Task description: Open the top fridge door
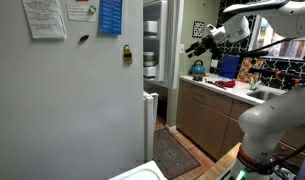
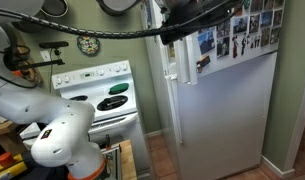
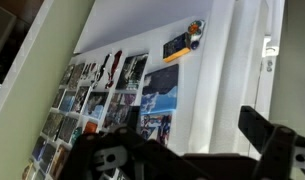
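Observation:
The white fridge [image 2: 227,110] stands at the right in an exterior view, with photos on its side. Its top door [image 2: 182,55] has a white handle [image 2: 173,62] on the front edge. My gripper [image 2: 170,34] hangs at the level of the top door, just in front of it. In an exterior view my gripper [image 1: 199,45] shows beyond the grey fridge side [image 1: 72,100]. In the wrist view the open, empty fingers [image 3: 187,150] point at the white door face, and a handle [image 3: 267,55] shows at the right. The top door is open.
A white stove [image 2: 102,100] stands next to the fridge. A kitchen counter [image 1: 217,88] with a sink and a blue box lies under my arm. Papers and magnets [image 1: 44,18] hang on the fridge side. A rug [image 1: 172,155] lies on the floor.

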`<state>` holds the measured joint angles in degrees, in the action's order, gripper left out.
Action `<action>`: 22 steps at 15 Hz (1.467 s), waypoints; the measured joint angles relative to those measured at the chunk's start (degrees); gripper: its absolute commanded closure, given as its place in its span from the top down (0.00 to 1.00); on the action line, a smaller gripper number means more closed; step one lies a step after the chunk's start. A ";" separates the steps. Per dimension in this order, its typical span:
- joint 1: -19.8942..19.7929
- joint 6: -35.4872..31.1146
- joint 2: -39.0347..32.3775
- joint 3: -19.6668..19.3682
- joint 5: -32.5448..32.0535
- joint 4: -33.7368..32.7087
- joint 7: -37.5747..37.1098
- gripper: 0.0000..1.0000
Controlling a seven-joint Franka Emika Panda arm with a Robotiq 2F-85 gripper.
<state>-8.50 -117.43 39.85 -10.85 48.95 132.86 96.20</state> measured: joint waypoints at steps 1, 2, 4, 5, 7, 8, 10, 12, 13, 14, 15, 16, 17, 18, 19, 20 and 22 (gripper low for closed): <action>-0.13 2.24 0.66 -0.97 -1.06 -1.08 -2.14 1.00; -0.32 4.63 1.48 -1.94 -2.17 -2.24 -4.43 1.00; -0.48 9.65 3.28 -3.77 -3.88 -4.47 -8.84 1.00; -0.48 11.60 4.08 -4.41 -4.56 -5.45 -10.87 1.00; -0.52 13.05 5.49 -4.93 -6.07 -6.90 -14.25 1.00; -0.53 13.07 6.04 -5.00 -6.64 -7.37 -15.52 1.00; -0.53 13.07 6.74 -5.18 -7.79 -8.27 -17.28 1.00; -0.52 13.07 7.27 -5.59 -8.46 -8.79 -18.27 1.00; -0.48 13.07 7.46 -5.85 -8.62 -8.96 -18.76 1.00; -0.45 13.08 7.60 -6.13 -8.70 -9.08 -19.25 1.00; -0.43 13.08 7.71 -6.33 -8.73 -9.11 -19.50 1.00; -0.43 13.08 7.78 -6.45 -8.76 -9.12 -19.63 1.00; -0.42 13.08 7.82 -6.49 -8.77 -9.12 -19.70 1.00; -0.41 13.09 7.82 -6.50 -8.78 -9.12 -19.73 1.00; -0.39 13.09 7.82 -6.50 -8.78 -9.12 -19.75 1.00; -0.38 13.09 7.82 -6.50 -8.79 -9.12 -19.76 1.00; -0.37 13.09 7.82 -6.50 -8.79 -9.12 -19.79 1.00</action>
<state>-8.87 -104.34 47.67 -17.35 40.16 123.75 76.41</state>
